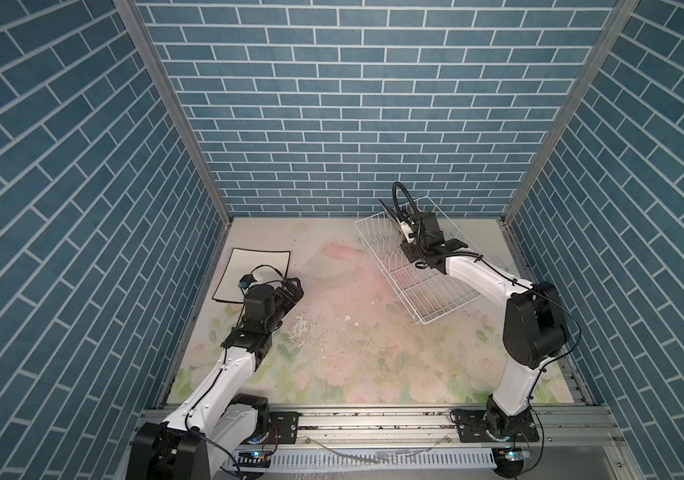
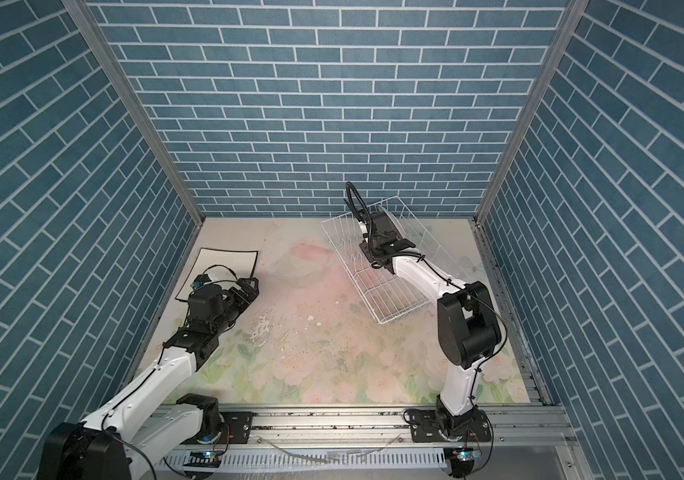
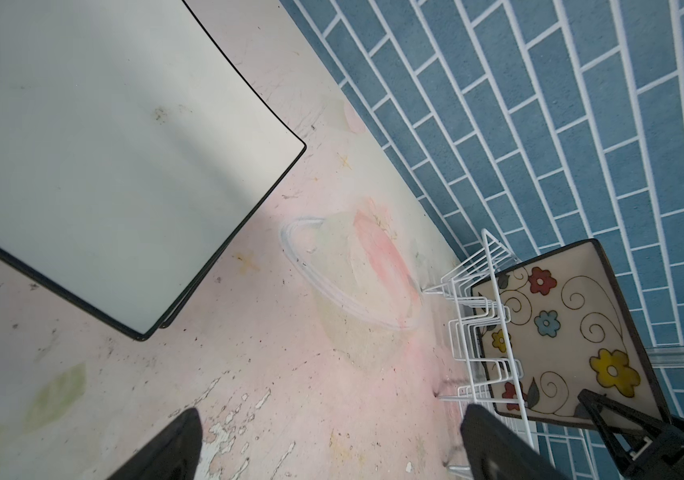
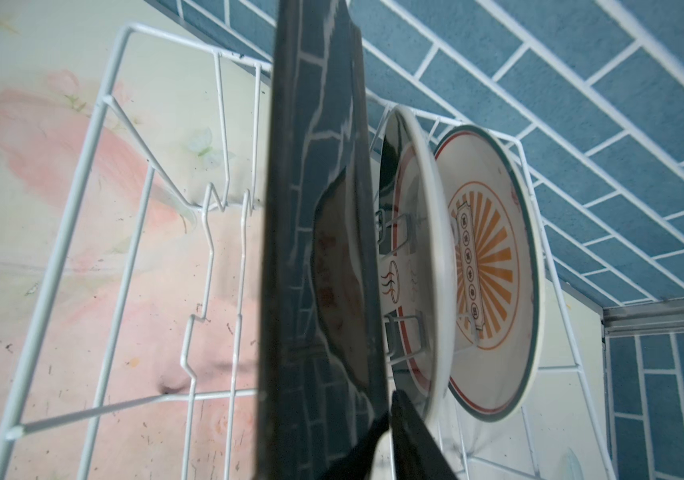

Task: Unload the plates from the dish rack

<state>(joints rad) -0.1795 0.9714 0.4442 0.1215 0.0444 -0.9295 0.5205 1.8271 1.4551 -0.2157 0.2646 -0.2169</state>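
Note:
The white wire dish rack (image 1: 427, 299) (image 2: 390, 299) stands at the back right of the table. In it a square cream plate with coloured flowers (image 3: 560, 324) stands upright, its dark glossy back (image 4: 323, 208) facing the right wrist camera. Behind it stand two round white plates, one with an orange sunburst centre (image 4: 489, 249). My right gripper (image 1: 408, 239) (image 4: 377, 440) straddles the flowered plate's edge. One finger (image 4: 408, 436) lies against its back and the other is hidden. A plain white square plate (image 1: 248, 270) (image 3: 103, 166) lies flat at back left. My left gripper (image 1: 292, 286) (image 3: 334, 411) hangs open and empty beside it.
A second black edge shows under the white square plate. The blue brick back wall (image 1: 352, 124) rises right behind the rack. The floral table mat (image 1: 352, 332) is worn and flaking in the middle. A metal rail (image 1: 373, 419) runs along the front edge.

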